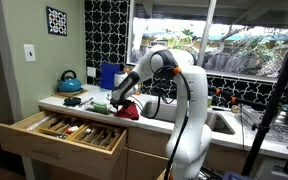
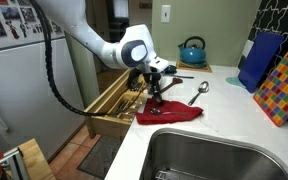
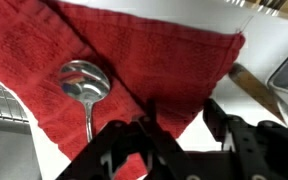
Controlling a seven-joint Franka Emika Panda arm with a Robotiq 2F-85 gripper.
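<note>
My gripper [image 3: 184, 125] hangs just above a crumpled red cloth [image 3: 154, 60] on the white counter, its fingers apart over a corner of the cloth. Nothing is held between them. In the wrist view a metal spoon [image 3: 82, 82] rests with its bowl on the cloth, left of the fingers. In both exterior views the gripper [image 2: 154, 88] [image 1: 124, 98] points down at the cloth [image 2: 170, 113] [image 1: 127, 111]. The spoon [image 2: 199, 92] shows on the cloth.
An open drawer [image 1: 69, 130] [image 2: 112, 100] full of utensils juts out below the counter edge, beside the cloth. A teal kettle [image 2: 192, 50] [image 1: 69, 82] stands at the back. A steel sink [image 2: 214, 155] lies close by. A blue board [image 2: 259, 60] and a colourful mat [image 2: 284, 85] lean at the wall.
</note>
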